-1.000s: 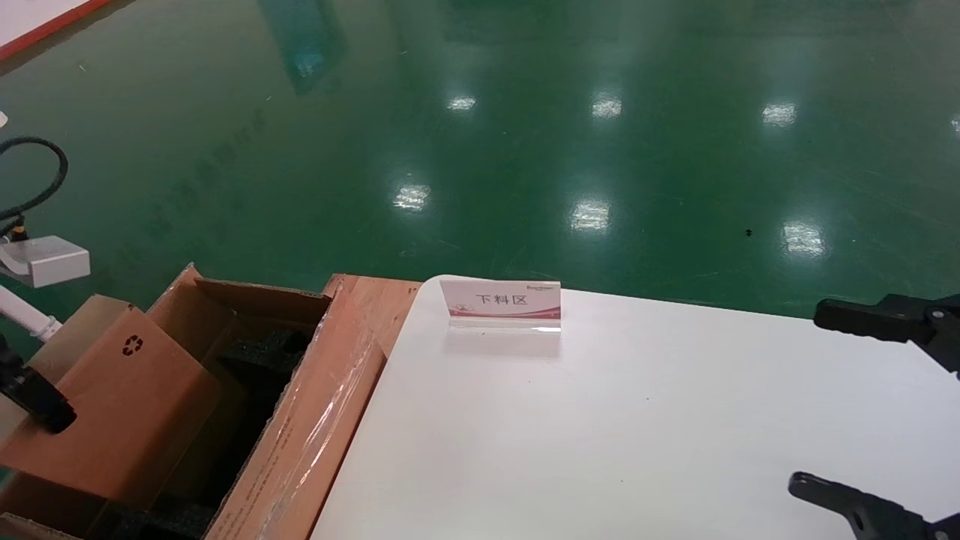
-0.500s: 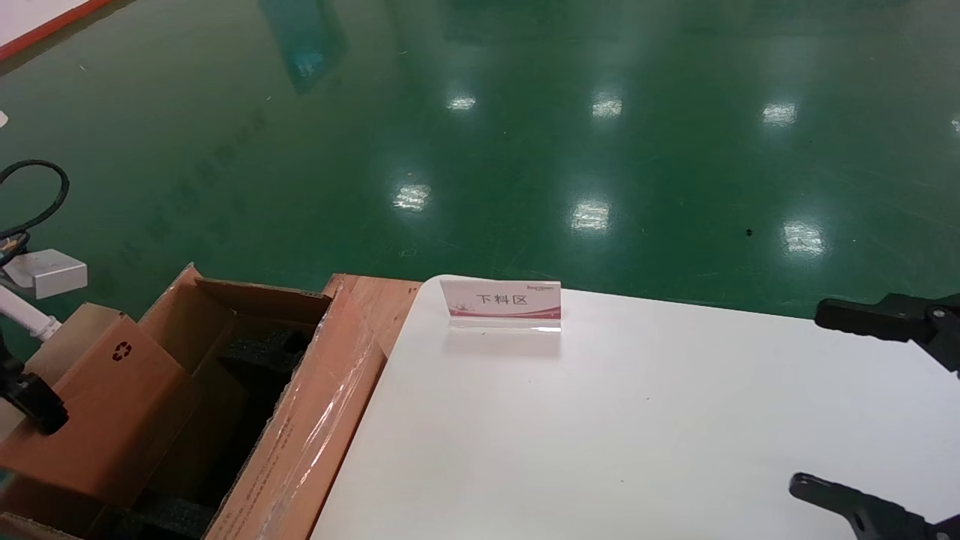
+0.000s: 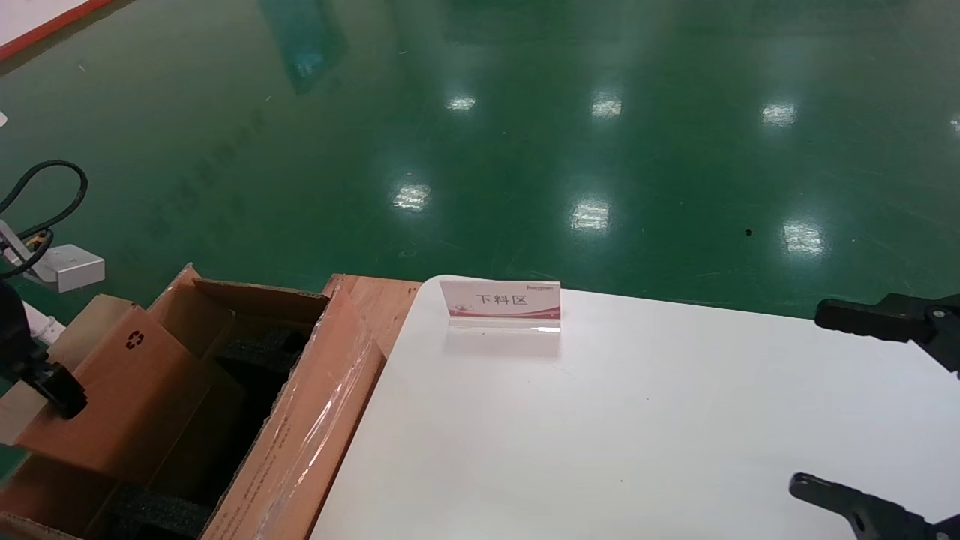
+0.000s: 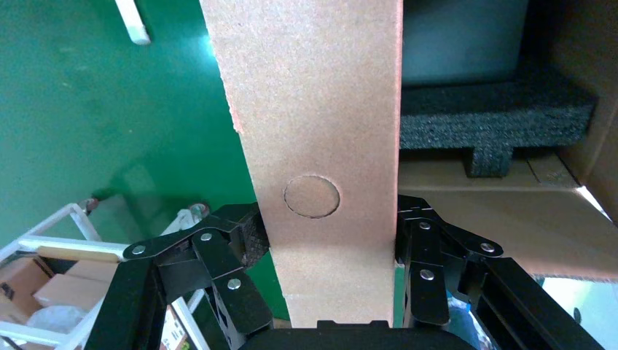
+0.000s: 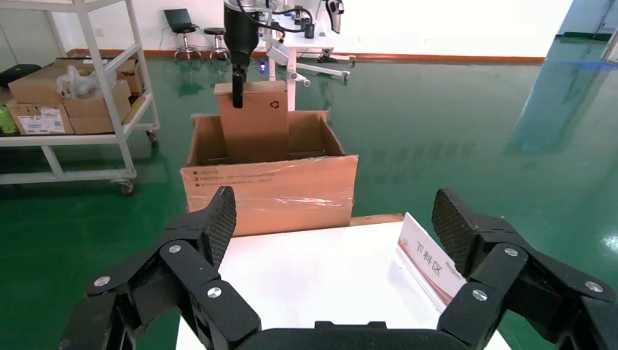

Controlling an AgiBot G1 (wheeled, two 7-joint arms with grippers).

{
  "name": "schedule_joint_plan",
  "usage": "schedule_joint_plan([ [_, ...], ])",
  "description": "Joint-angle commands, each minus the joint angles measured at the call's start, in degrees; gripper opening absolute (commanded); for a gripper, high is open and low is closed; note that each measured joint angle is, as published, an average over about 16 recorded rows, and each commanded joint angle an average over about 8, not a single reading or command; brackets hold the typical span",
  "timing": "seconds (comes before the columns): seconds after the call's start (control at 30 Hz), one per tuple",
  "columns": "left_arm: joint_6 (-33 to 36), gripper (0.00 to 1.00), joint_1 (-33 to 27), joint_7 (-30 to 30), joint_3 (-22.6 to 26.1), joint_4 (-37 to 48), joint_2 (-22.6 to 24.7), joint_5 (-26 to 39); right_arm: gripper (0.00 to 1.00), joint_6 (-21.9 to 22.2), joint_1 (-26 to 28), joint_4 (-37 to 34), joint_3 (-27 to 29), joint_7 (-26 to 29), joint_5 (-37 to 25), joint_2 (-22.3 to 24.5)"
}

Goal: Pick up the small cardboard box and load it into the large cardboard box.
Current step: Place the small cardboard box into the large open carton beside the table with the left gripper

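Note:
The small cardboard box (image 3: 127, 397), plain brown with a recycling symbol near its upper corner, hangs tilted over the left side of the large cardboard box (image 3: 300, 427). Its lower edge dips into the opening. My left gripper (image 4: 328, 233) is shut on the small cardboard box (image 4: 321, 109), one pad on each broad face; in the head view only one finger (image 3: 56, 386) of it shows. Black foam (image 4: 495, 117) lines the carton inside. My right gripper (image 3: 806, 397) hovers open over the table's right edge, holding nothing. From the right wrist, the large cardboard box (image 5: 270, 189) stands beyond the table.
A white table (image 3: 600, 435) carries an upright sign (image 3: 501, 304) near its far edge. A wooden board (image 3: 379, 296) lies between table and carton. A white shelf cart (image 5: 73, 95) with boxes stands on the green floor beyond.
The left arm has shifted slightly right and downward with the small box, which now leans more steeply over the carton's opening. The right arm has not moved.

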Motion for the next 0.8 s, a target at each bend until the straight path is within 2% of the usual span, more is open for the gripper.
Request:
schedule_joint_plan([
  [0.03, -0.4, 0.0, 0.6, 0.2, -0.2, 0.6, 0.2, -0.1, 1.0, 0.0, 0.0, 0.0, 0.0, 0.0, 0.0, 0.0],
  [0.8, -2.8, 0.0, 7.1, 1.7, -1.4, 5.1, 1.5, -1.5, 1.0, 0.0, 0.0, 0.0, -0.1, 0.0, 0.1, 0.0],
])
